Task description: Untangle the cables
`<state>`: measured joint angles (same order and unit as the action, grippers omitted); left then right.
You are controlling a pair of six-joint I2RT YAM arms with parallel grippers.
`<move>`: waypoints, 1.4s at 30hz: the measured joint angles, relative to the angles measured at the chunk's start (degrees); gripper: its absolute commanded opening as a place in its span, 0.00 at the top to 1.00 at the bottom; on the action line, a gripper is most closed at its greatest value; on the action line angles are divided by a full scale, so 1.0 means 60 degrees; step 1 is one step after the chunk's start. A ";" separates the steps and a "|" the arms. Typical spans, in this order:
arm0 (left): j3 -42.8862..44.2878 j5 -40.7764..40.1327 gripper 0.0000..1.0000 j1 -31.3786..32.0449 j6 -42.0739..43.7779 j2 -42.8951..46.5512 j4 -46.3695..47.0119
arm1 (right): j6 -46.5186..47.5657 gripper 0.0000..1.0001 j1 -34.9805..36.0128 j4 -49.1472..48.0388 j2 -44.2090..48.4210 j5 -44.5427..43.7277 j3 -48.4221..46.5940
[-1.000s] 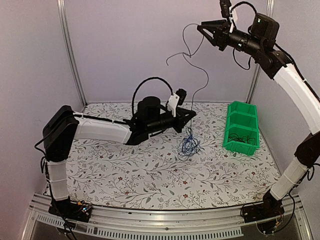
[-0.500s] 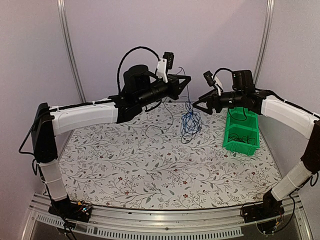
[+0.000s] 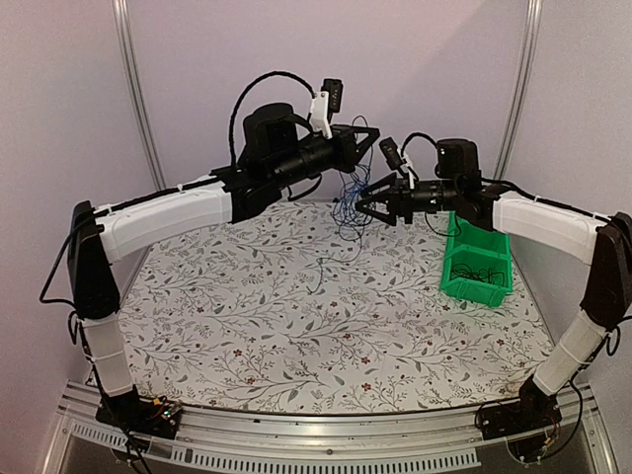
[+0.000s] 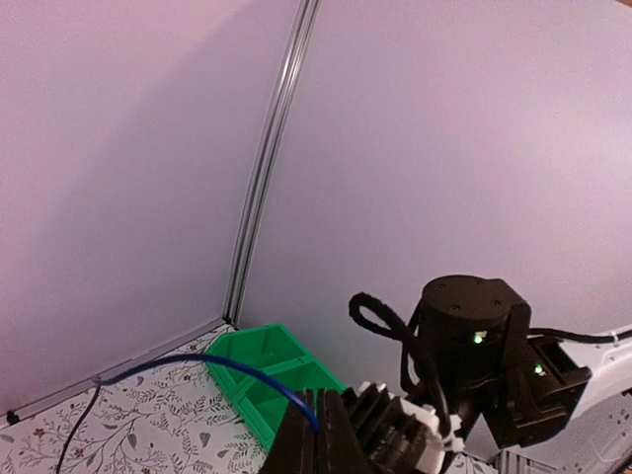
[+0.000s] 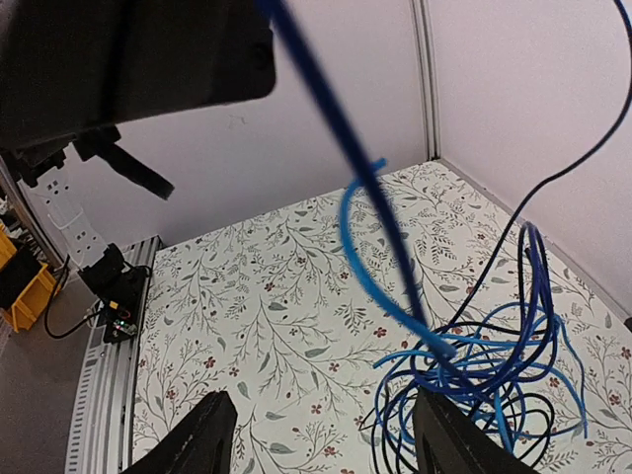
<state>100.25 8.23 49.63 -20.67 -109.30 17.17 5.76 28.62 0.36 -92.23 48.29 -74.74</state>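
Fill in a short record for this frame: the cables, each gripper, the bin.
cables: blue and black tangle, hanging in the air between the two grippers
left gripper: shut on a blue strand of the cables, held high
right gripper: open, level with the tangle, holding nothing
green bin: on the table's right side, with loose black wires in its near compartment

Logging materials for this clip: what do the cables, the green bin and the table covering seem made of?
Cables: thin wire in smooth blue or black plastic-looking insulation; they hang in limp loops.
Green bin: rigid moulded plastic, slightly glossy, uniform colour, divider walls.
Table covering: probably printed cloth or vinyl, matte; continuous floral pattern, texture too small to tell.
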 measured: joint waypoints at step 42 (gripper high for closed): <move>0.4411 -0.0776 1.00 0.0361 0.3002 -0.0011 -0.1898 | -0.2466 0.85 -0.0863 -0.1821 -0.1399 -0.3883 0.2922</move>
<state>126.72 3.57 51.79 -2.66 -109.36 5.78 -9.04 23.44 -10.57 -100.62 24.99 -57.21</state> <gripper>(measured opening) 0.017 0.142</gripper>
